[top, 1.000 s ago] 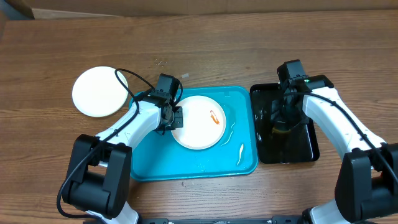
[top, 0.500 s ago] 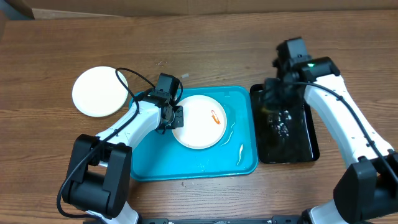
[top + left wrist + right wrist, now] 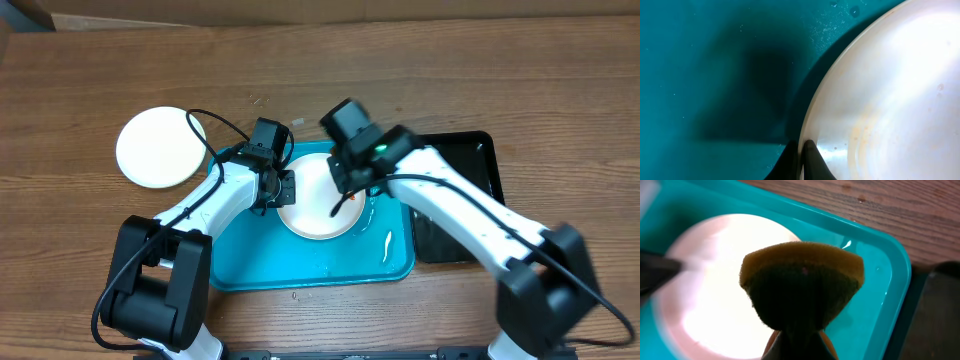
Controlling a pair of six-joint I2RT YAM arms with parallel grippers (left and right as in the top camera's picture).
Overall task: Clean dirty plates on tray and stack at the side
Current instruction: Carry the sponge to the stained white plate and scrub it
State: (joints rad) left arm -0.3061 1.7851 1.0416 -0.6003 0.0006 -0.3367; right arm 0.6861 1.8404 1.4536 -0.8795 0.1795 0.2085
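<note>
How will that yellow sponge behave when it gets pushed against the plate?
Probably soft: the sponge bulges where the right jaws pinch it, so it should squash flat on the plate. Likely light, being porous. Wet glints on the tray suggest it slides easily.

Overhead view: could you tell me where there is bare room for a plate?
Free: the turquoise plastic tray's front strip, below the round white plate; the wooden table behind it. Crowded: the plate, with left end effector and right end effector at it.

Table [image 3: 100, 60]: tray [image 3: 250, 265], black tray [image 3: 478, 160], plate [image 3: 155, 150], crumbs [image 3: 258, 100]?
</note>
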